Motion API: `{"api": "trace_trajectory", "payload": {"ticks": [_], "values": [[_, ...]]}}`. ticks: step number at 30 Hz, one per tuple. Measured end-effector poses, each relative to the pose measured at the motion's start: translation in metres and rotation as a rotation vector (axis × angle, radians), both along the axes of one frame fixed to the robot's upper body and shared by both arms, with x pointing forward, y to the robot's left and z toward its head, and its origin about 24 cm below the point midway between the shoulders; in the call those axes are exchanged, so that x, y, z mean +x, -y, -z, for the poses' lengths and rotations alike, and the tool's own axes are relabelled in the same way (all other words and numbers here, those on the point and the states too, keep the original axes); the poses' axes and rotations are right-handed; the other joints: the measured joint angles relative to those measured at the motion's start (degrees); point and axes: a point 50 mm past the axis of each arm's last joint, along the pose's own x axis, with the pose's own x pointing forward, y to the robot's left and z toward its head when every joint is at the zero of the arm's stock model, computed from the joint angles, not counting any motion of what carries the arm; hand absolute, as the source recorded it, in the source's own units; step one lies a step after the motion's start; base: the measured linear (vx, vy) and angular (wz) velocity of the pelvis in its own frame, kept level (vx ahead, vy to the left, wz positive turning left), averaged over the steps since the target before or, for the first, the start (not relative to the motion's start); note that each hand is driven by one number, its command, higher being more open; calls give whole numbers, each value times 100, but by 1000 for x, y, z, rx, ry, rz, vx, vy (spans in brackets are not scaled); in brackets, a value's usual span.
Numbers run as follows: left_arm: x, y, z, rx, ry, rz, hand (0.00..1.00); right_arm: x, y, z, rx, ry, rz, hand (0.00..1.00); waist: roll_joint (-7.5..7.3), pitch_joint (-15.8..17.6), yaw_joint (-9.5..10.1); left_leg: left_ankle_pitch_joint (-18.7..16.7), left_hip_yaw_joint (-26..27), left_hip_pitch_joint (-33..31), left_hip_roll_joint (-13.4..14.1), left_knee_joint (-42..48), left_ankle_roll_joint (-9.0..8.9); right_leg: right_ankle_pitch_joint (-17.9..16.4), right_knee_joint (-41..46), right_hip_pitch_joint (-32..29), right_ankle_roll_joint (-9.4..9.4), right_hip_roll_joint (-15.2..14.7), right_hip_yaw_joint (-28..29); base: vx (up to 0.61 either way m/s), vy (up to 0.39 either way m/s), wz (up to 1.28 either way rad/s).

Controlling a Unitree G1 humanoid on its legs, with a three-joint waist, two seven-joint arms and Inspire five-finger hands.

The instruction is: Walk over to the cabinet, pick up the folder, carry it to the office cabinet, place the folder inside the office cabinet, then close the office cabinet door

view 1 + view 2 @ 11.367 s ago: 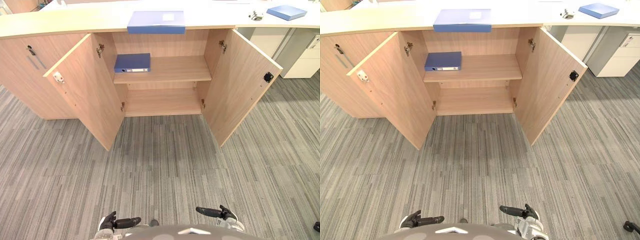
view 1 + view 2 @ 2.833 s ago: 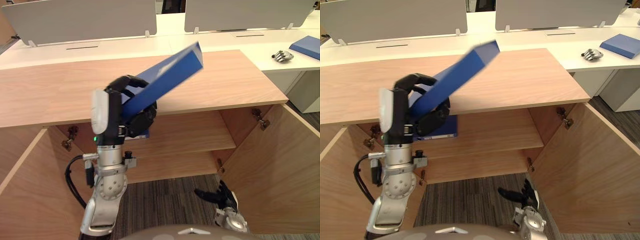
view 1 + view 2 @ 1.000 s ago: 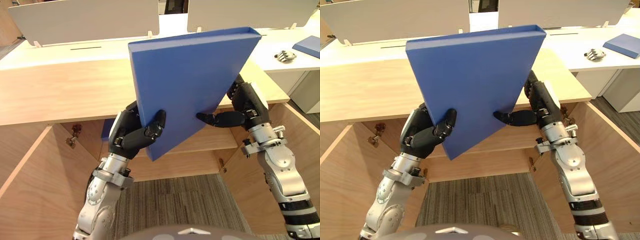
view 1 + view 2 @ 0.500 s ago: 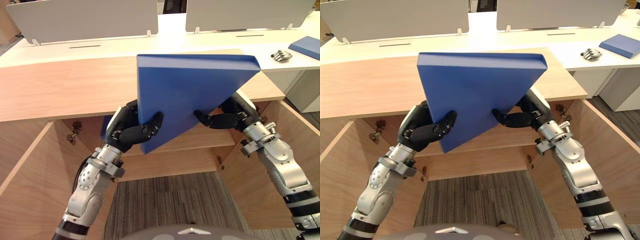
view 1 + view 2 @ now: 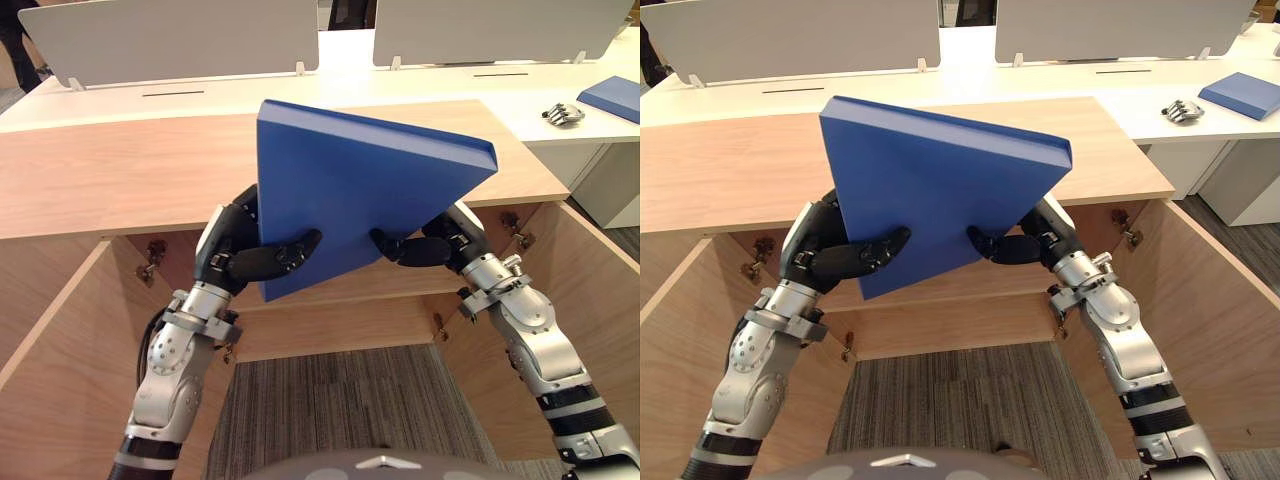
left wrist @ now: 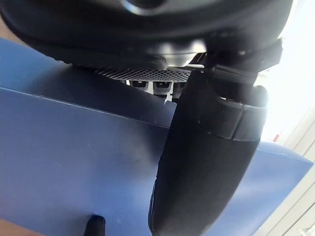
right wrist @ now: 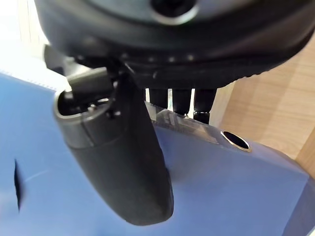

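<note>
I hold a large blue folder [image 5: 360, 195] in both hands in front of the open wooden office cabinet [image 5: 120, 180], tilted, with its spine edge down and to the right. My left hand [image 5: 243, 256] grips its lower left part, thumb lying on the near face and the fingers behind. My right hand [image 5: 425, 247] pinches the lower right edge the same way. In the left wrist view the thumb [image 6: 206, 162] presses on the blue cover [image 6: 74, 162]. In the right wrist view the thumb [image 7: 118, 157] lies on the cover [image 7: 221, 196], with the fingers past its edge.
Both cabinet doors stand open, the left door [image 5: 50, 370] and the right door [image 5: 590, 290], with an inner shelf [image 5: 400, 288] between them. Behind runs a white desk [image 5: 420, 80] with grey dividers, a second blue folder [image 5: 615, 95] and a small dark object [image 5: 562, 113].
The folder has come up off the cabinet top. Both hands have moved higher with it, and the right hand has closed tighter on its edge.
</note>
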Motion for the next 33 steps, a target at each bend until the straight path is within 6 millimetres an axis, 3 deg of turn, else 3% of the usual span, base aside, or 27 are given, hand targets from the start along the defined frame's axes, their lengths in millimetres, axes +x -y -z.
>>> {"api": "trace_trajectory", "payload": {"ticks": [10,16,23,29,33], "values": [[-1,-4,1,-73,19,-147,100,-10,-17,-6,109,57,5,0,0,-2,11,53,-169,7,-2,-50,-1,-4,0,46,4,-10,-146,-21,-13,8],[-19,-17,3,-178,28,-333,100,-18,-18,-11,227,102,81,0,-1,-3,21,77,-296,-22,-4,-52,7,-37,0,85,15,-25,-270,-26,-15,11],[-50,-56,25,-213,-66,-664,100,-29,-4,-5,276,100,180,0,-6,-10,57,111,-471,-52,-1,-82,-24,-131,23,125,15,-39,-433,-16,-21,12],[-62,-64,58,-198,-214,-763,100,-36,-5,6,313,55,208,0,-71,-55,99,115,-507,-85,-3,-83,-25,-131,13,121,15,-45,-470,-11,-7,3],[-71,-65,94,-173,-387,-804,100,-42,-4,14,333,23,229,0,-111,-84,97,115,-520,-114,-8,-83,-25,-133,4,103,17,-52,-483,0,0,0]]}}
